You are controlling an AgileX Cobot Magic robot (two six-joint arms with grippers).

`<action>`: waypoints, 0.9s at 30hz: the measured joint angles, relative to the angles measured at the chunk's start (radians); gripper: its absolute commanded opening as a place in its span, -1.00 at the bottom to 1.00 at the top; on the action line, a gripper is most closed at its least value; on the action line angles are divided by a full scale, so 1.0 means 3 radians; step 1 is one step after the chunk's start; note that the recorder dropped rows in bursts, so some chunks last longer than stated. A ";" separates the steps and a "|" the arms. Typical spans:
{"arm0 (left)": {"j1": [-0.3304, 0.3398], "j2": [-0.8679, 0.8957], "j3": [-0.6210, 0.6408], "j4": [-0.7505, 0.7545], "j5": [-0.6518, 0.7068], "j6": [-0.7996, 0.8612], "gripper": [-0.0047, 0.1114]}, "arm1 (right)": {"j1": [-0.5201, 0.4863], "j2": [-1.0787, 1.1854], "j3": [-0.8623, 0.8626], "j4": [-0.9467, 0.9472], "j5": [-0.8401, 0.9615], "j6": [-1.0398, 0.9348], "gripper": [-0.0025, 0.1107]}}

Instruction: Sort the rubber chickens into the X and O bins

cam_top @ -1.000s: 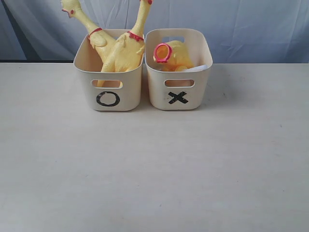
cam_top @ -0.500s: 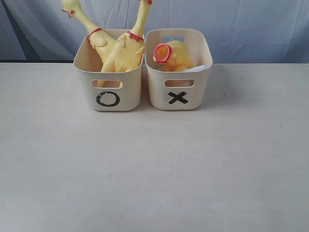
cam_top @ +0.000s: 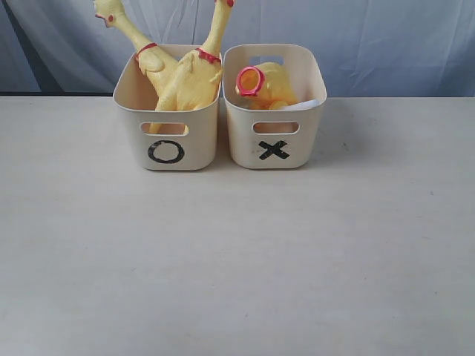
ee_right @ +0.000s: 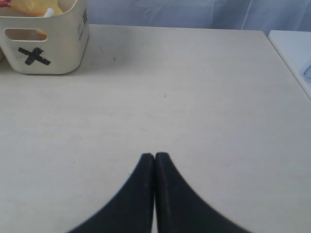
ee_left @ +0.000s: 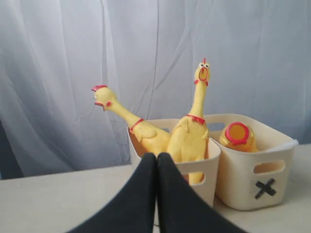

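Two cream bins stand side by side at the back of the table. The O bin (cam_top: 166, 141) holds two rubber chickens (cam_top: 190, 80) with their necks sticking up out of it. Inside the X bin (cam_top: 274, 141) lies a yellow chicken body (cam_top: 271, 85) with a red ring facing forward. Both bins and the chickens (ee_left: 192, 136) also show in the left wrist view. My left gripper (ee_left: 156, 155) is shut and empty, well back from the O bin (ee_left: 201, 170). My right gripper (ee_right: 154, 156) is shut and empty over bare table, far from the X bin (ee_right: 46, 41).
A blue-grey curtain (cam_top: 371, 37) hangs behind the bins. The pale table (cam_top: 237, 259) stretches in front of them. A white surface (ee_right: 296, 53) adjoins the table's edge in the right wrist view. Neither arm appears in the exterior view.
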 measured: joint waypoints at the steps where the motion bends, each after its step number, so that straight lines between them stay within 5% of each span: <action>1: 0.0052 -0.0079 0.0000 0.0000 0.0000 0.0000 -0.92 | 0.0000 0.0000 0.0000 0.0000 0.0000 0.0000 -0.96; 12: 0.0575 -0.0656 0.0000 0.0000 -0.0007 0.0000 -0.92 | -0.0005 0.0000 0.0000 0.0005 0.0007 0.0000 -0.96; 27: 0.0619 -0.0656 0.0000 0.0000 -0.0019 0.0013 -0.92 | -0.0005 0.0000 0.0000 0.0005 0.0007 0.0000 -0.96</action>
